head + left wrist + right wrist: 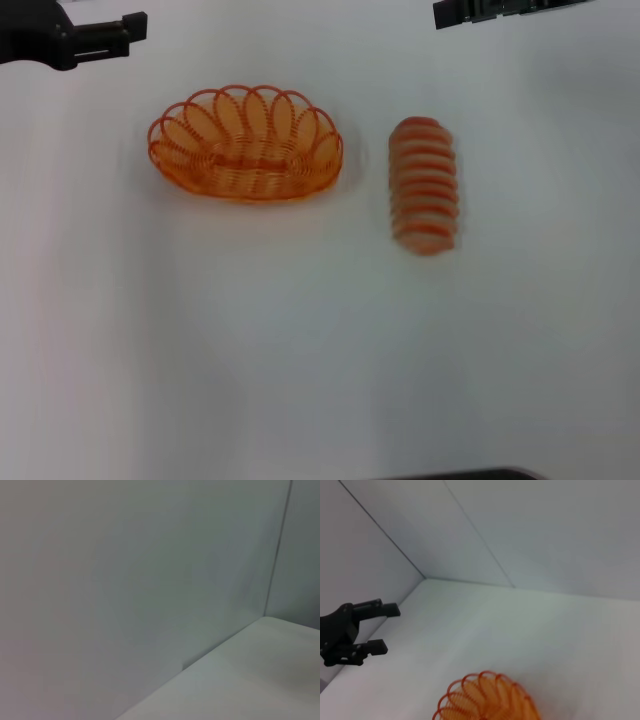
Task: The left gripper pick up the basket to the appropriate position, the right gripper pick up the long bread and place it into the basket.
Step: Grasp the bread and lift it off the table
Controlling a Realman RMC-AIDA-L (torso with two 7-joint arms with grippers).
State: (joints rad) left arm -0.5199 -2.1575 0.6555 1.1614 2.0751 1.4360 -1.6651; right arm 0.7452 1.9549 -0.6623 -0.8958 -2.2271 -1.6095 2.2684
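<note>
- Zero of two steps done, judging by the layout: basket point(246, 145) sits empty on the white tabletop point(300, 350), long bread point(424, 185) lies on the tabletop beside it, apart, not touching.
- Left hand point(125, 35) is at the far left edge of the head view, well apart from the basket, holding nothing. Right wrist view shows it too point(385, 628): two fingers spread with a clear gap.
- Right hand point(505, 10) is at the far edge above the bread, mostly cut off by the frame. Can't tell if its fingers are spread or pressed together; nothing visible in it.
- Left to do: basket pickup and reposition, then bread pickup and drop into basket.
- Hidden/unclear: left wrist view shows only bare wall and tabletop corner, no task things. Right wrist view catches just the basket rim point(487, 700); bread is out of its view.
</note>
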